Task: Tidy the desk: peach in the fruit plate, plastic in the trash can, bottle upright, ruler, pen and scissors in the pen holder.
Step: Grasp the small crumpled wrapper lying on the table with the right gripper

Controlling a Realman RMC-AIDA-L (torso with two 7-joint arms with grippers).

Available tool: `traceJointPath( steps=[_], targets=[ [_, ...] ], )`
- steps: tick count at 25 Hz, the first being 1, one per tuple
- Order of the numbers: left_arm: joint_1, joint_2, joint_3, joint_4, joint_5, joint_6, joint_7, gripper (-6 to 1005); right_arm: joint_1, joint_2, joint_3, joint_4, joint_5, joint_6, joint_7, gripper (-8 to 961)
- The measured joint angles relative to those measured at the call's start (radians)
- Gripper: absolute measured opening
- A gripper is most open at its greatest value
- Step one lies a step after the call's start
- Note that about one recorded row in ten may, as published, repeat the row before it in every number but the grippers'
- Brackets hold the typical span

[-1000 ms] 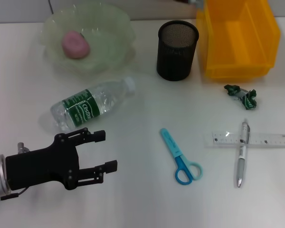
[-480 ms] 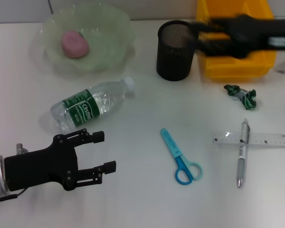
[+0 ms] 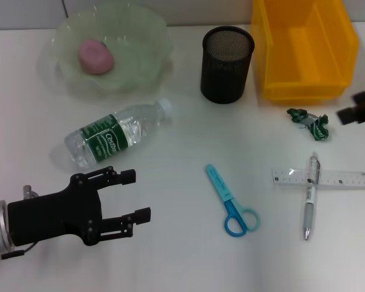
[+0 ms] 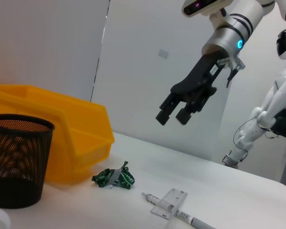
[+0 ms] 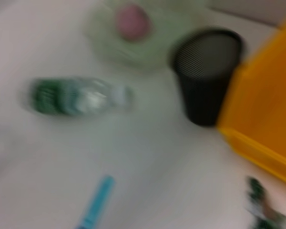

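Right hand (image 3: 360, 108) withdrawn beside crumpled plastic (image 3: 310, 122), fingers parted, holding nothing

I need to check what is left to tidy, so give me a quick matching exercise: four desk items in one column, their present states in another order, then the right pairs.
Items:
1. peach
2. bottle
3. pen
4. crumpled plastic

States:
A. lying across the ruler
B. on the desk beside the yellow bin
C. in the fruit plate
D. lying on its side

Pairs: 1-C, 2-D, 3-A, 4-B
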Motion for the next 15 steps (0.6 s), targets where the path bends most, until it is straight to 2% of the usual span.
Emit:
traceJointPath(
  steps=[2,4,8,9,10,15],
  targets=[
    [-0.001,0.000,-0.001,-0.001,0.000,0.000,0.000,800,0.027,0.014,-0.006,-0.026,-0.105,0.002,0.037,683],
    [-0.001,0.000,-0.002,-0.001,0.000,0.000,0.000,800,0.054,0.038,-0.012,-0.036,-0.206,0.015,0.050,683],
    [-0.001,-0.002,-0.003,-0.003,-0.001,-0.002,0.000,801,0.102,0.104,-0.022,-0.034,-0.375,0.077,0.042,683],
    [-0.001,-0.002,-0.003,-0.003,-0.001,-0.002,0.000,801,0.112,0.135,-0.050,-0.030,-0.423,0.114,0.032,683],
    [-0.001,-0.002,-0.003,-0.003,-0.001,-0.002,0.000,801,0.114,0.145,-0.069,-0.027,-0.434,0.134,0.031,682],
    [0.000,-0.001,-0.004,-0.004,-0.001,-0.005,-0.001,800,0.110,0.163,-0.136,0.004,-0.439,0.205,0.031,682]
  ],
)
